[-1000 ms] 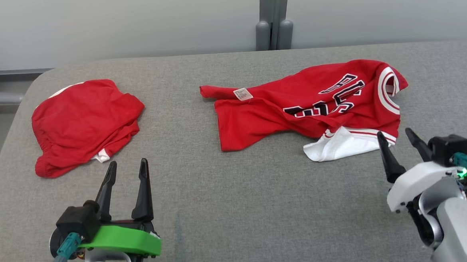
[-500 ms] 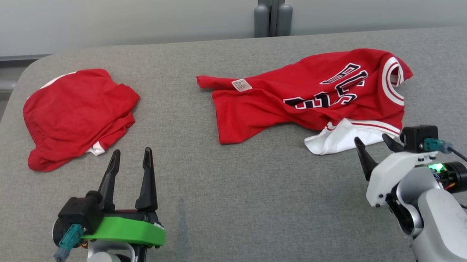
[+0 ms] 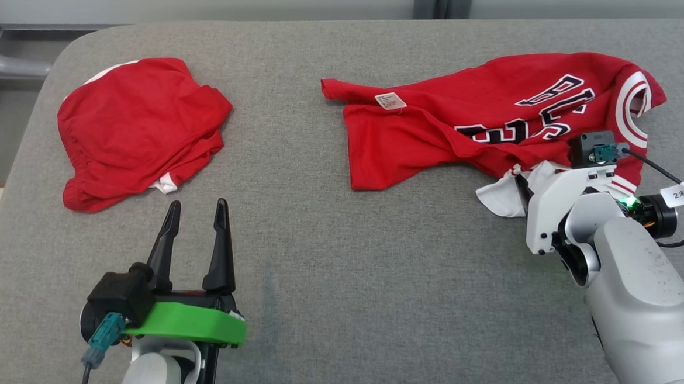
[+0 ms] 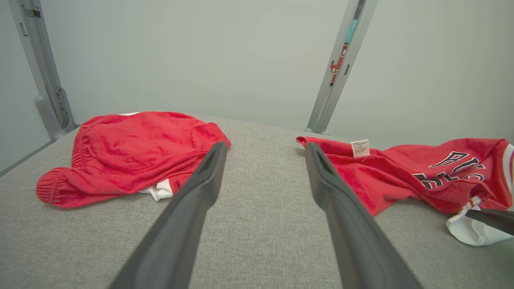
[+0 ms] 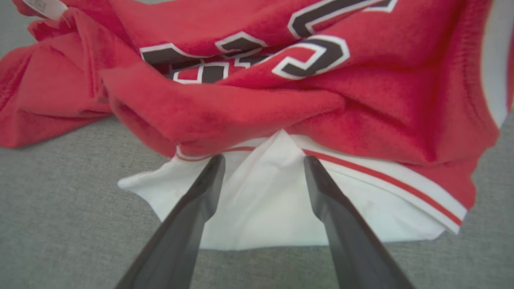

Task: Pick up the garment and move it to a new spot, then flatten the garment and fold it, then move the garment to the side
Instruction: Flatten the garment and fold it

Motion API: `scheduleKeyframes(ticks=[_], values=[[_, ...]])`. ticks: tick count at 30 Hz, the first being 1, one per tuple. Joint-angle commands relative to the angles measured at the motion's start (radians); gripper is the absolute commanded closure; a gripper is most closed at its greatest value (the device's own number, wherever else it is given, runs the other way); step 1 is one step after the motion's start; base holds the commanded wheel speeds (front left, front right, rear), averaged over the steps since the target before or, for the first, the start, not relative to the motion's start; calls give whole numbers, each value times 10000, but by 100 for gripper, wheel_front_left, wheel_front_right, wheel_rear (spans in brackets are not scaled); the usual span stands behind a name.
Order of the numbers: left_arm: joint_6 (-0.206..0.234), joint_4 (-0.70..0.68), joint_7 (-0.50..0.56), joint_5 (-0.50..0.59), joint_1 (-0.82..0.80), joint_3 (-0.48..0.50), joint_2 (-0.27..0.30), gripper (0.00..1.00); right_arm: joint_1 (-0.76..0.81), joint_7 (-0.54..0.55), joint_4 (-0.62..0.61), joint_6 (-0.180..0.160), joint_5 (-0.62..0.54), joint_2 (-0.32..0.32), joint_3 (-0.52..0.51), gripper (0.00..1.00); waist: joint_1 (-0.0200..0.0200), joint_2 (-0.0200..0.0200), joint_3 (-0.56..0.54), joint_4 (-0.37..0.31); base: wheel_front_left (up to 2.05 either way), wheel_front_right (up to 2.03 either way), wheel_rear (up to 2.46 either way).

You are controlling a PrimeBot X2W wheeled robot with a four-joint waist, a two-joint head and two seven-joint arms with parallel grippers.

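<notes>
Grey cloth table (image 3: 325,310) is bearing the crumpled red basketball jersey (image 3: 490,120) at its right; right gripper (image 5: 264,158), fingers apart, is straddling the white hem (image 5: 261,212) and should be pinching deep. Left gripper (image 3: 197,203) is hovering, fingers spread.

**Tally, kind by kind**

One grey table (image 3: 347,285). On it, two red garments: one jersey (image 3: 490,120) with black-and-white lettering, and one plain red bundle (image 3: 133,127) well to the left of the jersey. One white label (image 3: 390,100) at the jersey's left end. Two end effectors: the right end effector (image 5: 263,158) at the jersey's white near edge, the left end effector (image 3: 197,204) well left of the jersey. Two dark fingers (image 4: 192,192) apiece, four in all. One paper tag (image 3: 679,193) on a cable, just beside the jersey's near right corner. Two grey posts (image 4: 335,76): one beyond the jersey, one far off to its left.
</notes>
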Motion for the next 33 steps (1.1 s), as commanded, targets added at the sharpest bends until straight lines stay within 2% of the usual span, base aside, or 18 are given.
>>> scheduleKeyframes(ticks=[1,3,4,5,6,15,23,28,33], values=[[-43,9,-4,-15,-181,12,3,0,-186,-10,235,-10,-180,-29,-96,0,0,0,197,207,0,0,0],[-41,2,-4,-18,-168,9,1,0,-306,96,606,-10,-451,-93,-267,0,0,0,234,265,0,0,0],[-41,-3,-4,-15,-163,18,-1,0,-369,114,743,-12,-597,-106,-338,25,0,0,247,283,0,0,0],[-41,-11,-4,-14,-158,33,-3,0,-414,53,793,-12,-735,-92,-434,72,0,0,254,290,0,0,0],[-41,-12,-4,-8,-147,56,-6,0,-409,-17,844,-12,-889,-66,-519,100,0,0,258,292,0,0,0],[-41,52,-4,64,61,164,0,0,116,-1104,455,-12,-1195,154,-855,100,0,0,-76,-4,0,0,0],[-42,61,-4,73,352,208,64,0,1776,-2192,-1614,-12,-893,238,-1540,100,0,0,-594,-569,0,0,0],[-42,41,-4,68,456,231,112,0,3002,-2562,-3148,-10,-649,278,-2355,100,0,0,-826,-914,0,0,0],[-42,57,-4,29,488,213,168,0,3691,-2768,-3479,-10,98,284,-3121,100,0,0,-927,-1155,0,0,0]])
